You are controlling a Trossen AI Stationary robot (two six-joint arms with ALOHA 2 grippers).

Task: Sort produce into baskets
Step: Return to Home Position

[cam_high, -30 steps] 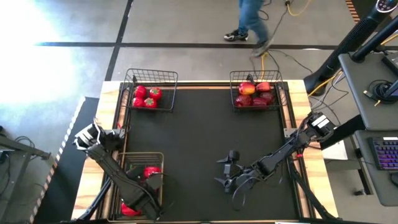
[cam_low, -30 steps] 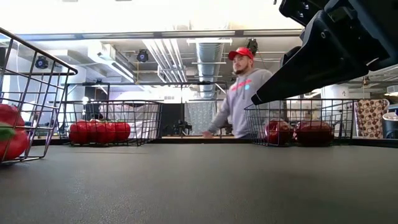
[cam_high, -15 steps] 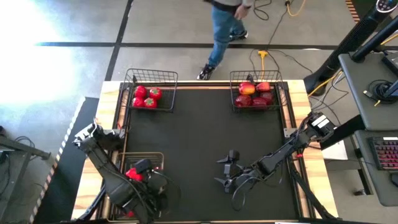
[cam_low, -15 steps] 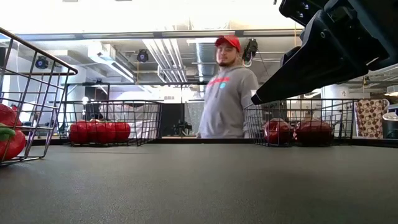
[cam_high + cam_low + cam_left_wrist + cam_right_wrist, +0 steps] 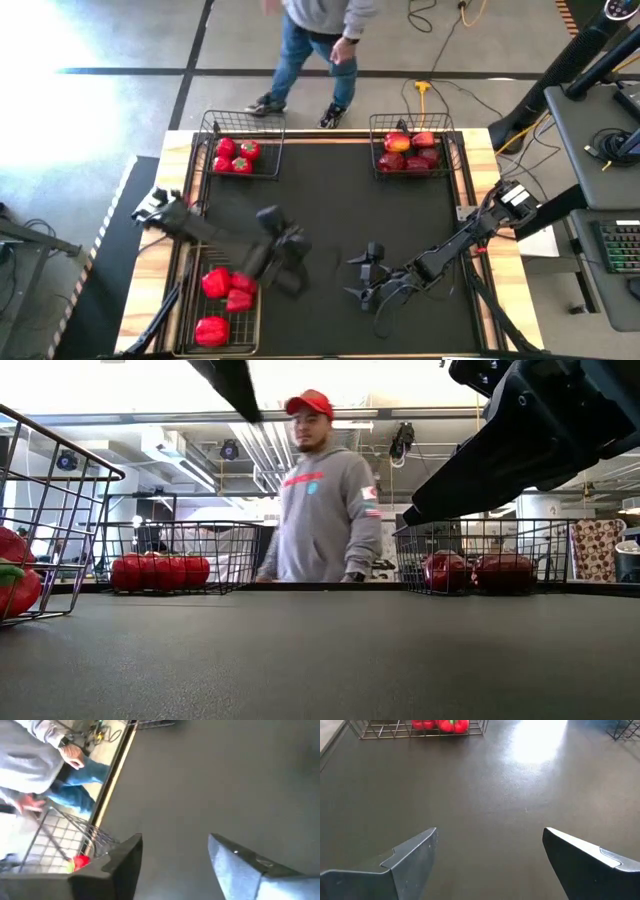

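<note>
Red tomatoes [image 5: 236, 153] lie in the far-left wire basket [image 5: 262, 122]. Dark red and yellowish apples [image 5: 410, 150] lie in the far-right basket [image 5: 447, 128]. Four red peppers [image 5: 225, 292] lie in the near-left basket [image 5: 250, 320]. My left gripper [image 5: 283, 255] is open and empty above the black mat, just right of the near-left basket; its wrist view [image 5: 175, 865] shows bare mat between the fingers. My right gripper [image 5: 357, 272] is open and empty low over the mat's near middle, and its wrist view [image 5: 490, 860] shows the same.
A person in a grey hoodie and red cap [image 5: 325, 500] stands just beyond the table's far edge, between the two far baskets [image 5: 310, 40]. The black mat [image 5: 330, 200] is bare between the baskets. A desk with a keyboard [image 5: 620, 245] stands to the right.
My left gripper has come up out of the near-left basket and swung toward the table's middle, over the mat. Four peppers now show uncovered in that basket. The person has walked along the far edge toward the table's left. My right arm has kept still.
</note>
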